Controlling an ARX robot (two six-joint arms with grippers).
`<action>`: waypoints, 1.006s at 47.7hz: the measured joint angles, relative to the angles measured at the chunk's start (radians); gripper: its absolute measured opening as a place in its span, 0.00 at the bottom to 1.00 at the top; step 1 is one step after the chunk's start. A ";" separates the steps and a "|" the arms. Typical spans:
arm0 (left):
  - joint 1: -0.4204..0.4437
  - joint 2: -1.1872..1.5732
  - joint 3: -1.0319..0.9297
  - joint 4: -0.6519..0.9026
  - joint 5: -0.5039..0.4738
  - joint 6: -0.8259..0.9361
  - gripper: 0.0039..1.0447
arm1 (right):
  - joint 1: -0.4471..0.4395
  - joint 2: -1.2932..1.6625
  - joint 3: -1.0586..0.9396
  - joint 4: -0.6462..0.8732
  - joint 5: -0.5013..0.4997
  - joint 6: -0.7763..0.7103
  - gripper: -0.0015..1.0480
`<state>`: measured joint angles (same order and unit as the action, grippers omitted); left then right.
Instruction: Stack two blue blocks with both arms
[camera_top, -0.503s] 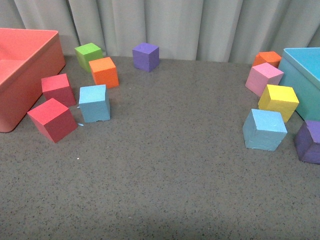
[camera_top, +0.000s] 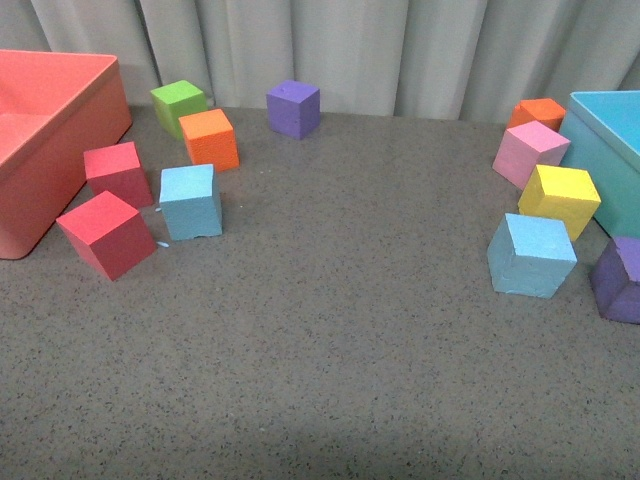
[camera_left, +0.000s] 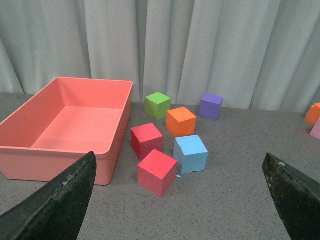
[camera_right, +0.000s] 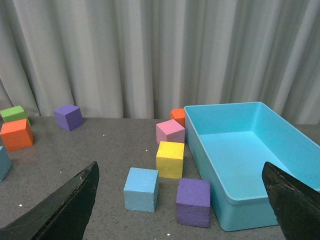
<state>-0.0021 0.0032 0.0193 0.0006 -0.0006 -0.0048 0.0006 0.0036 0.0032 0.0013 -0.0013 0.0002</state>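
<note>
Left blue block (camera_top: 191, 201) beside red cubes (camera_top: 105, 233), right blue block (camera_top: 530, 255) by yellow cube (camera_top: 558, 199), left hand (camera_left: 179, 156) and right hand (camera_right: 180, 165) gaping wide, empty

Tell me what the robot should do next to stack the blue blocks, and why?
Probably lower the open left gripper onto the left blue block. The right blue block sits far across the table, and the right gripper is open too.
</note>
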 joint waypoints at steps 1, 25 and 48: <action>0.000 0.000 0.000 0.000 0.000 0.000 0.94 | 0.000 0.000 0.000 0.000 0.000 0.000 0.91; 0.000 0.000 0.000 0.000 0.000 0.000 0.94 | 0.135 0.429 0.068 0.286 0.369 -0.250 0.91; 0.000 0.000 0.000 0.000 0.000 0.000 0.94 | 0.109 1.708 0.844 0.034 0.108 0.210 0.91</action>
<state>-0.0021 0.0032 0.0193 0.0006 -0.0006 -0.0048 0.1101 1.7115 0.8474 0.0349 0.1066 0.2100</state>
